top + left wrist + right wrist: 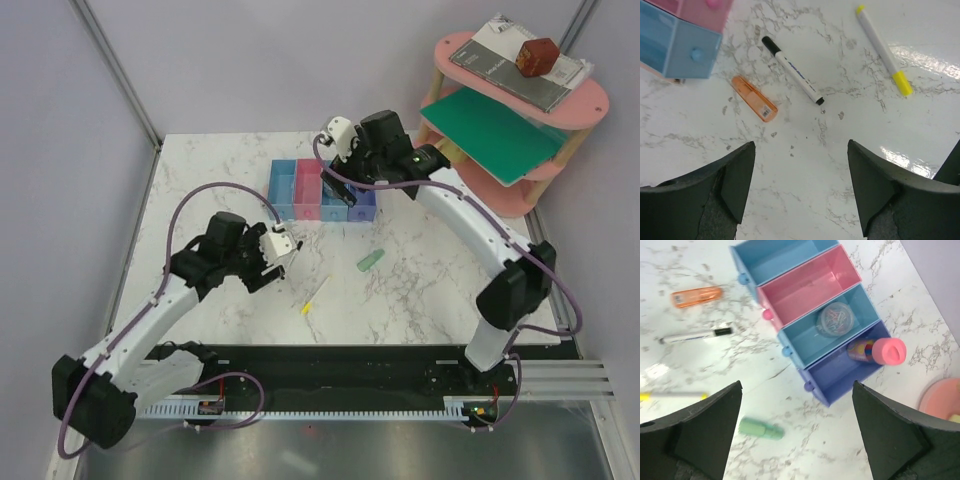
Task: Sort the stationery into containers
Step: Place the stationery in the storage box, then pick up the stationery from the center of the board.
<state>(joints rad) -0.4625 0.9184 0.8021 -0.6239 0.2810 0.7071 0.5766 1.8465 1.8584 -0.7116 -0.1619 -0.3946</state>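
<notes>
The left gripper [800,150], fingers released and empty, hangs over the orange eraser [754,98] and pen [792,70] on the desk [805,200]. The right gripper [797,387], likewise released, hangs above the bins [810,287]; a pink-capped item [877,350] lies in the periwinkle one.

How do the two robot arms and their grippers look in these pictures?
Both the left arm and the right arm have white links with black joints, and a purple cable loops along each. The left gripper and the right gripper have dark, wedge-shaped fingers.
</notes>
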